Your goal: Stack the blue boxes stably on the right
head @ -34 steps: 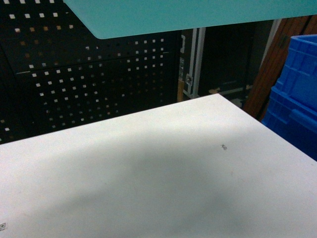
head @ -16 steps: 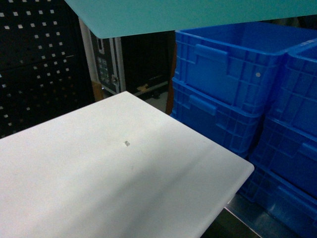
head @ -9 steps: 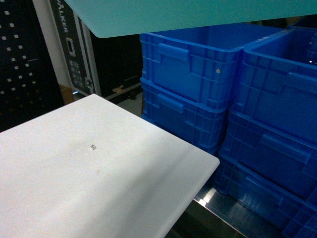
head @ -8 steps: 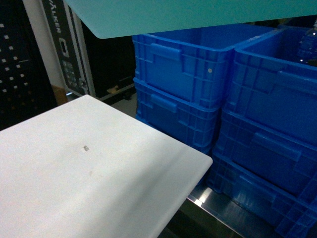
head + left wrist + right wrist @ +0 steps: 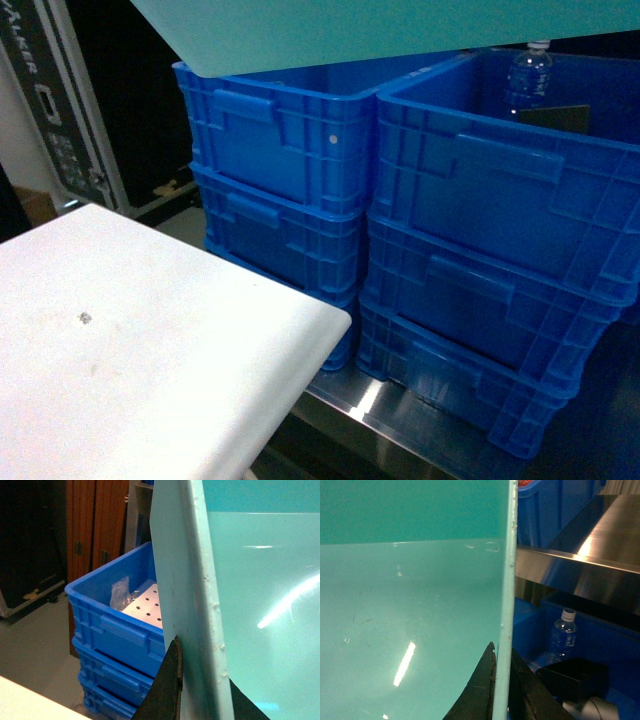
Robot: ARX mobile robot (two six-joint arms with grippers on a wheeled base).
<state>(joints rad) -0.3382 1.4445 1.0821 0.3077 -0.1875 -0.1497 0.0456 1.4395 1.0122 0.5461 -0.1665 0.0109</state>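
Swinging right since the earlier head pictures, the robot's view is leaving the dark pegboard behind and now taking in stacks of dark blue crates [image 5: 300, 190], while the white table [image 5: 130, 360] is sliding to the near left.

Nearest of all, one turquoise tub [image 5: 400, 30] is being carried high, its underside filling the top of the head view. Both wrist cameras are looking along its smooth walls. The left gripper [image 5: 197, 680] is clamping one rim, dark fingers [image 5: 167, 685] on either side of the wall. The right gripper [image 5: 502, 690] is pinching the opposite rim the same way. Only this one tub is showing; any others are out of view.

Beyond the table edge, two stacks of ribbed crates are standing side by side on a metal shelf [image 5: 400, 420]: three crates in the left stack and three in the right, six counted. The top right crate is holding one water bottle [image 5: 563, 635] and one black box [image 5: 575, 677]. The top left crate is holding a clear plastic bag [image 5: 120, 592] on a perforated plate.

To do this step well, the arms probably need to be keeping the tub level, with both grips even, while the base is turning. Lowering should likely wait until the tub is squarely above its landing spot, so the rim is seating flat.
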